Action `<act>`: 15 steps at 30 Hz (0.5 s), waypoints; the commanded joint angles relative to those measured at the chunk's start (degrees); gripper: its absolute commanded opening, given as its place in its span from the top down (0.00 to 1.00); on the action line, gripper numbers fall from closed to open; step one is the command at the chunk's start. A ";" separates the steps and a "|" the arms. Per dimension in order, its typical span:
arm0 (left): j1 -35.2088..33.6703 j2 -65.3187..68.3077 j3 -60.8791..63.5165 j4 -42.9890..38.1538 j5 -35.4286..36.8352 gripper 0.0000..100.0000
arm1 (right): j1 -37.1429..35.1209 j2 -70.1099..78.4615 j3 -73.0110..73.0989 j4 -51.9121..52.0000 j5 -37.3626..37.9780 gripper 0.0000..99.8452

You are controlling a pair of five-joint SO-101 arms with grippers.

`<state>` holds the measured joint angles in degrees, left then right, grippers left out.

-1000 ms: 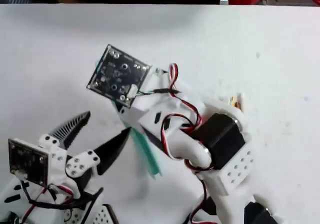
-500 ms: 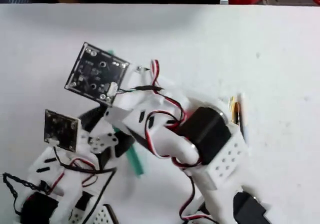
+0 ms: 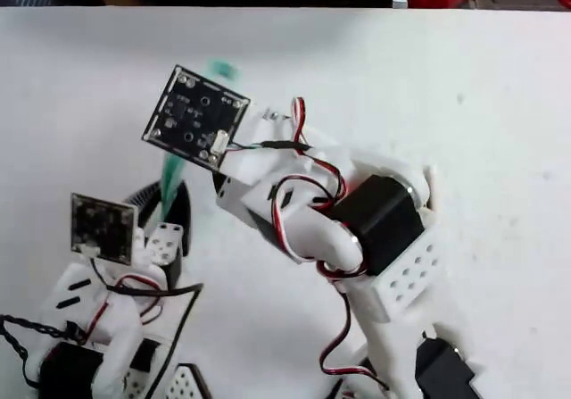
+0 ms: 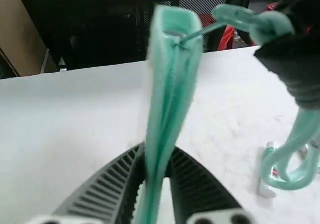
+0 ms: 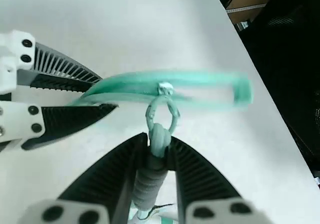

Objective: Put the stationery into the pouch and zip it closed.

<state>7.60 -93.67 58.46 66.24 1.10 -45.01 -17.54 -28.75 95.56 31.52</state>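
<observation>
Pouch: a slim green pouch, seen edge-on, stretched between the two claws above the left part of the white surface.
Left claw: the left claw is clamped on one end of the pouch, with the fabric pinched between its ribbed black jaws.
Right claw: the right claw is closed on the pale green tab of the zipper pull. The pull's ring runs from there to the slider on the pouch's upper edge.
Zip: from the slider to the far end, a gap shows between the pouch's two edges.
Green loop: a green loop hangs just below the right claw.
Small item: a pale tube-like item lies on the surface near the loop. What it is cannot be told.
Arms: in the high view the left arm sits at the lower left, and the right arm reaches across from the lower right.
</observation>
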 commanded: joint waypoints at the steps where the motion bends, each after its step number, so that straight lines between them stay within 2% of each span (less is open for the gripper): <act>1: -0.84 -0.13 0.00 -0.62 -3.69 0.98 | 2.24 -0.40 0.44 -1.89 0.97 0.98; 11: -0.66 -0.22 3.87 -0.09 -4.04 0.98 | 11.56 5.41 6.07 -23.69 0.97 0.98; 15: 2.68 -0.22 5.01 -0.09 -4.22 0.98 | 14.02 8.40 6.24 -30.20 1.05 0.98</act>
<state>7.52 -93.93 62.59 65.45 -2.33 -35.43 -10.24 -21.80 71.03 32.04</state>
